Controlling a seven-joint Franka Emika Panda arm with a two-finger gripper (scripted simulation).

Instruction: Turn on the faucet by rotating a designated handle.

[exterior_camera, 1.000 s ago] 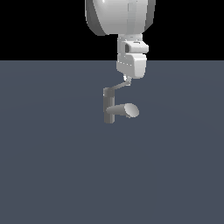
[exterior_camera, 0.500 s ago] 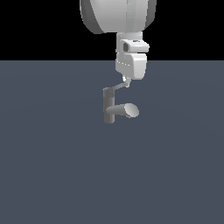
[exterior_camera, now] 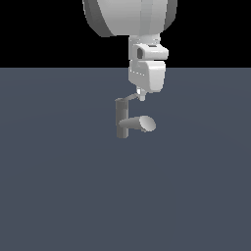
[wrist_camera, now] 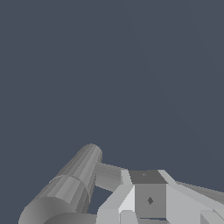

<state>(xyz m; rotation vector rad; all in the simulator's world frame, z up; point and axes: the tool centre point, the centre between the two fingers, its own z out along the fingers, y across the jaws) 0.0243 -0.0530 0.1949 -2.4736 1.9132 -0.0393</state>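
The grey faucet [exterior_camera: 121,120] stands on the dark floor, and its thick spout [exterior_camera: 145,123] points to the exterior view's right. Its thin handle [exterior_camera: 130,97] slants out from the post's top toward the same side. My gripper [exterior_camera: 142,95] hangs straight down with its narrow tips together at the handle's outer end, touching or nearly touching it. It looks shut, with nothing between the fingers. In the wrist view the fingers [wrist_camera: 149,199] sit close against the handle [wrist_camera: 108,176], beside the spout [wrist_camera: 74,183].
The flat dark blue-grey floor [exterior_camera: 59,196] spreads all around the faucet. My large white arm [exterior_camera: 130,17] hangs above and behind it.
The gripper has dropped slightly toward the handle's end, and the upper arm has shifted in view. The handle has swung a little; the spout looks unmoved.
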